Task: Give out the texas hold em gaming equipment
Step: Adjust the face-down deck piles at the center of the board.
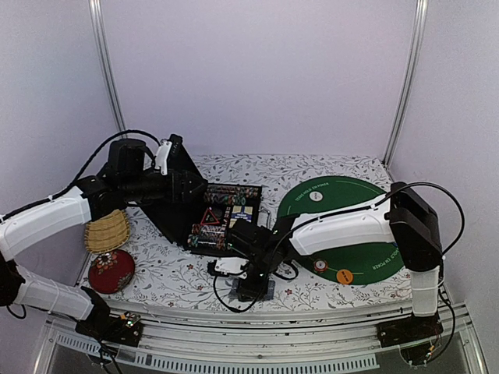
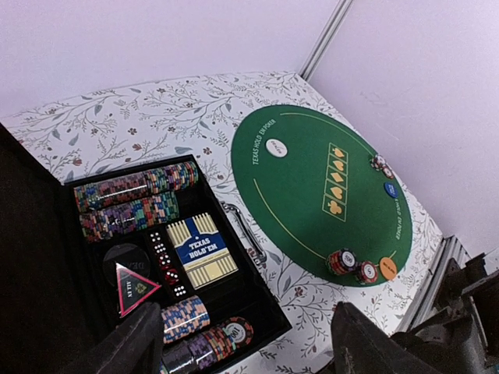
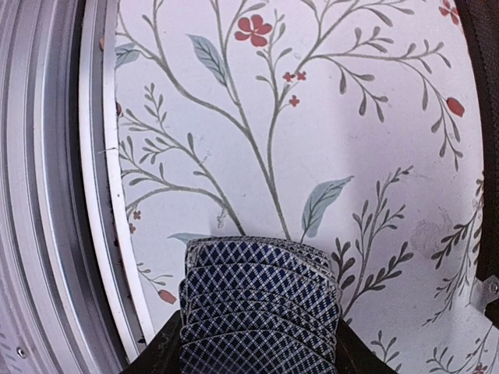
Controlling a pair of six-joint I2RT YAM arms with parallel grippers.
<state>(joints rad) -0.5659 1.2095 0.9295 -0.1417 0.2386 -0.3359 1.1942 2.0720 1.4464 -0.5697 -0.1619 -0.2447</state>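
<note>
With the right gripper (image 3: 257,358) clamped on the fanned playing cards (image 3: 261,292), just left of the green mat (image 2: 296,187), hold the squeeze even, carry level onto the mat, release flat. Park the left gripper (image 2: 249,343), fingers apart, empty, above the black case (image 2: 31,257) further left.

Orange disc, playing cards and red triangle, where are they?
orange disc (image 2: 387,268), left wrist view, its middle.
playing cards (image 3: 261,312), right wrist view, top card's back.
red triangle (image 2: 132,288), left wrist view, its middle.
</note>
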